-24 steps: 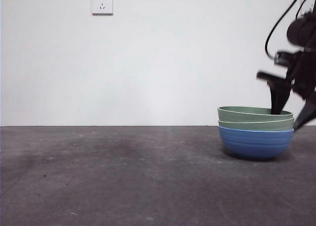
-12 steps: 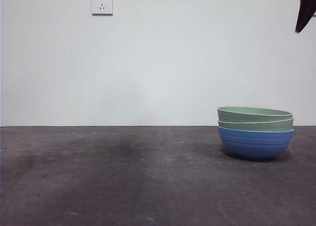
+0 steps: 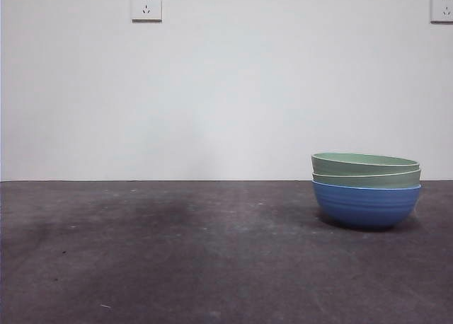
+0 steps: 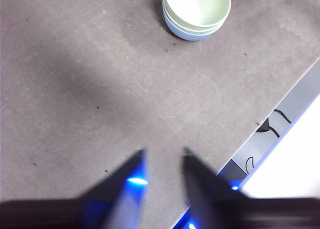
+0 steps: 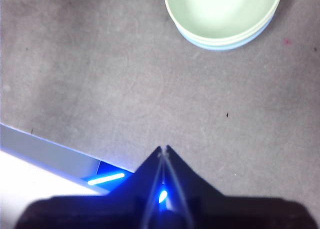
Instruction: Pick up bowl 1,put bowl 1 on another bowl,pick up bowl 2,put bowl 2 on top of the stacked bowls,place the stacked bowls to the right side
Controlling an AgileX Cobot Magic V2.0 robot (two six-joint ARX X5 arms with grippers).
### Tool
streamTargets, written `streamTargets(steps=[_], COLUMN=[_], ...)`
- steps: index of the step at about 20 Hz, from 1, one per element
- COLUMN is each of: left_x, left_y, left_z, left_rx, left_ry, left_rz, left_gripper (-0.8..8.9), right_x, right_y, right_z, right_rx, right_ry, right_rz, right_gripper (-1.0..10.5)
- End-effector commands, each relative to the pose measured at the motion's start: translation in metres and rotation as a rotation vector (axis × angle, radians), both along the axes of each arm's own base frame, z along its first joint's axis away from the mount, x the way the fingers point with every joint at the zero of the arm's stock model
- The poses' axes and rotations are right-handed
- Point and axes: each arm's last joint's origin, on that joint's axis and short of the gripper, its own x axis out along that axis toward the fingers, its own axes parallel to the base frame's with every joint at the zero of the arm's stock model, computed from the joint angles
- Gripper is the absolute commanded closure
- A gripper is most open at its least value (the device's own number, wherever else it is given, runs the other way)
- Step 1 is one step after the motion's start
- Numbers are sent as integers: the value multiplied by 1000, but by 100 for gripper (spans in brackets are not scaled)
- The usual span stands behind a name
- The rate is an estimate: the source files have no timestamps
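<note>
The stacked bowls [image 3: 367, 189] stand on the right part of the dark table: the blue ribbed bowl [image 3: 366, 206] at the bottom, with two pale green bowls [image 3: 366, 168] nested in it. Both wrist views look down on the stacked bowls [image 4: 196, 13] [image 5: 223, 16] from a distance. My left gripper [image 4: 163, 156] hangs open over bare table, far from the stack, with nothing between its jaws. My right gripper [image 5: 163, 150] is shut and empty, also well away from the bowls. No arm shows in the front view.
A white wall with two power sockets [image 3: 146, 5] rises behind the table. The table edge [image 4: 280, 101] with cables beyond it runs near my left gripper, and another table edge [image 5: 45, 148] lies beside my right gripper.
The arm that was at the stack's right side a second ago rose to the top right corner, then left the front view. The stacked bowls have not moved.
</note>
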Motion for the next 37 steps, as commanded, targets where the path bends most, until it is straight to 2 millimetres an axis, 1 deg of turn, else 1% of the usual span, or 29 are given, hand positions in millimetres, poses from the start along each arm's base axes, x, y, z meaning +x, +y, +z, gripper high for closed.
streamTargets(steps=[1,2,6,15,17,19,22,23,24,25,26,28,31,33,35,37], left_x=[-1,-1,0,5,3,-3,-18,-25,-33,-40,-46,-58,-69,-73,-76,-78], left_y=[1,1,0,-3,1,12,39,50,59,69,77,91,106,111,113,114], left_z=[0,0,0,6,10,23,60,67,70,67,60,33,-23,-63,-101,-134], left_rx=[7,8,7,-40,-49,-36,-189,-237,-272,-288,-288,-272,-214,-180,-159,-143], left_ry=[0,0,-5,-84,-121,-271,-634,-747,-846,-933,-1002,-1115,-1209,-1223,-1183,-1142], left_rz=[-10,-10,-8,-7,8,17,92,121,149,187,232,312,442,508,528,538], left_gripper=[821,818,817,817,817,817,817,817,817,817,817,817,817,817,817,817], right_x=[0,0,0,0,0,0,0,0,0,0,0,0,0,0,0,0], right_y=[0,0,0,0,0,0,0,0,0,0,0,0,0,0,0,0], right_z=[0,0,0,0,0,0,0,0,0,0,0,0,0,0,0,0], right_rx=[-4,-4,-3,-4,-3,-4,-4,-3,-4,-4,-3,-4,-4,-3,-3,-4], right_ry=[-6,-6,-5,-5,-6,-5,-5,-6,-5,-5,-6,-5,-5,-6,-6,-5], right_rz=[10,9,5,5,5,5,5,5,5,5,5,5,5,5,5,5], right_gripper=[957,942,942,942,942,942,942,942,942,942,942,942,942,942,942,942])
